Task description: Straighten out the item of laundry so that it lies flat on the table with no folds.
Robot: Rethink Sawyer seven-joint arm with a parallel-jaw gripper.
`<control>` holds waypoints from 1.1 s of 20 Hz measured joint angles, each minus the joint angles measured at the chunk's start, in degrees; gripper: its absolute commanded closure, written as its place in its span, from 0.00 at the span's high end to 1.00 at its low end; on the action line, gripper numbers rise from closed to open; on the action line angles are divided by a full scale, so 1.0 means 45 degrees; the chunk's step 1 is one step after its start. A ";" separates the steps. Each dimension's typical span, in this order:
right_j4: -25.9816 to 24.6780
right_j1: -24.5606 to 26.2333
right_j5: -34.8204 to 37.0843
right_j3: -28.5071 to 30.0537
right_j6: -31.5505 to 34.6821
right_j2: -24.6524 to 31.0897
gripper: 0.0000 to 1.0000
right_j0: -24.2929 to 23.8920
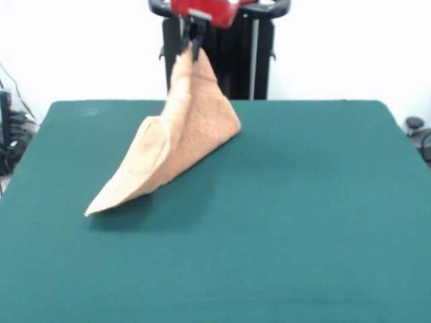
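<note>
An orange-tan towel (178,145), the item of laundry, hangs by one corner from my gripper (192,46), which is shut on that corner high above the far side of the green table (303,202). From there the cloth drapes down and to the left in a folded, tent-like shape. Its lowest corner rests on the table at the left, and another corner hangs in the air near the middle far side. Folds run along its length.
The black pedestal (232,60) stands behind the table's far edge. Dark cables and equipment (10,134) lie off the left edge, and a dark object (416,131) sits off the right edge.
</note>
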 measured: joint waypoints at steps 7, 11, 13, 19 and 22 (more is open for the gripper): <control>0.1267 0.2084 -0.0866 -0.0840 0.0026 -0.0083 0.00 0.0815; 0.2051 0.2973 -0.1312 -0.1255 0.0108 -0.0129 0.00 0.1119; 0.2604 0.3541 -0.1653 -0.1550 0.0177 -0.0140 0.00 0.1254; 0.4455 0.5321 -0.2700 -0.2620 0.0719 -0.0157 0.00 0.1542; 0.5533 0.6322 -0.3112 -0.3255 0.1020 -0.0162 0.00 0.1687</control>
